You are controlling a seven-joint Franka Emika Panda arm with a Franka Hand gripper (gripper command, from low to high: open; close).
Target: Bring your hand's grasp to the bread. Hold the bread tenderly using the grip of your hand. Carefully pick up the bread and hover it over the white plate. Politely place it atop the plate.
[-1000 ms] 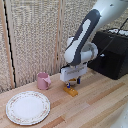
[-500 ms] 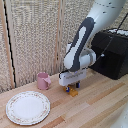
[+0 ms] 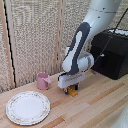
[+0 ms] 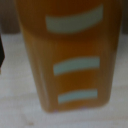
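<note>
The white boxy hand sits low on the wooden worktop, fingers around the golden-brown oblong bread; they are open, not clamped. Squeeze lightly, lift straight, then carry toward eight o'clock, to the large floral-rimmed white plate.

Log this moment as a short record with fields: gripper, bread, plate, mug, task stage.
gripper: the hand is low over the wooden table; jaws open
bread: golden-brown piece fills the wrist view, right under the hand
plate: white plate bare, toward the exterior view's left
mug: pink mug upright, behind the plate
task stage: bread not yet on the plate
</note>
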